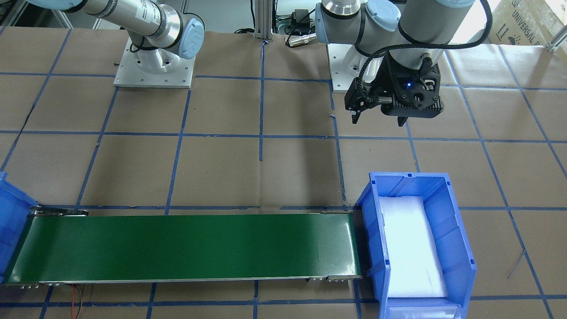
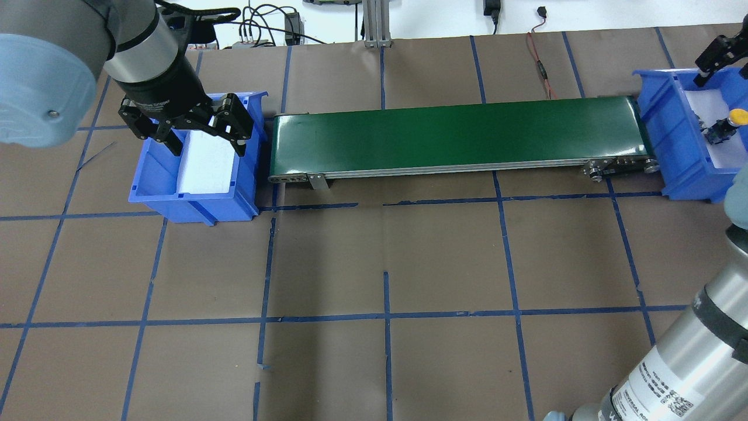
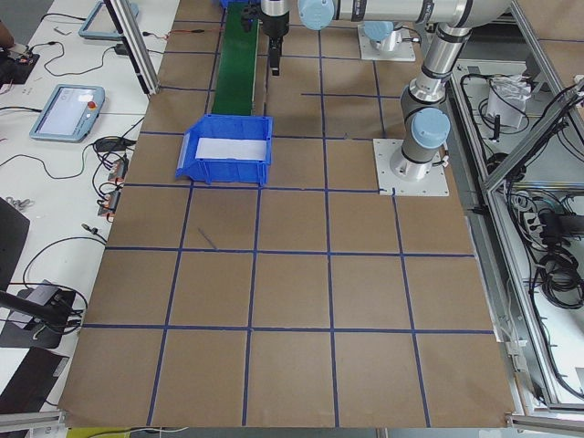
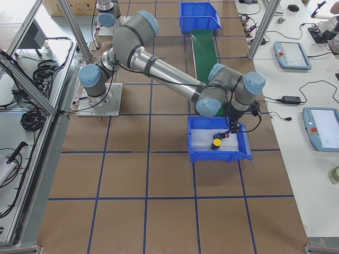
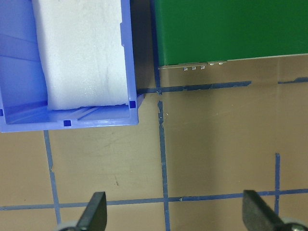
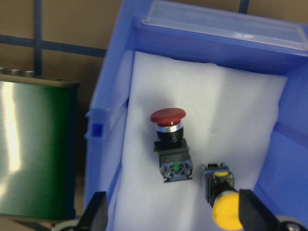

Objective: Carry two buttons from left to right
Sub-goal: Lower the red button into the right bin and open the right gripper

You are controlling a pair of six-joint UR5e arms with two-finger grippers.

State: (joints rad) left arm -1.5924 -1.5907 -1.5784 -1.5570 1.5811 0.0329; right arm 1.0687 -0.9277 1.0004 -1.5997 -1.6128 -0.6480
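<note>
On the tabletop (image 2: 444, 263) the work looks all but done, so any trouble would come in the retreat. The right arm (image 4: 159, 69) reaches toward the far edge on the robot's right, and the left arm (image 2: 146, 52) is raised high toward the far edge on its left. A green belt (image 2: 456, 134) runs along that edge between them. At the belt's right end sits the right bin (image 2: 660, 117), with the right jaws spread wide and empty above it. Leaving low or sideways, a jaw could catch the wall and jolt the bin. The left bin (image 2: 158, 193) at the other end shows only foam, and the left jaws, wide apart with nothing in them, hang on the robot's side of it, so little threatens there. On the white foam (image 6: 231, 106) of the right bin lie both buttons, seemingly on their sides. The red-capped button (image 6: 168, 130) is nearer the belt-side wall, and the yellow-capped button (image 6: 224, 204) is just beside it, not touching, right under the jaws' gap. Any drop would press on the yellow one, and a knock could set the round caps rolling
</note>
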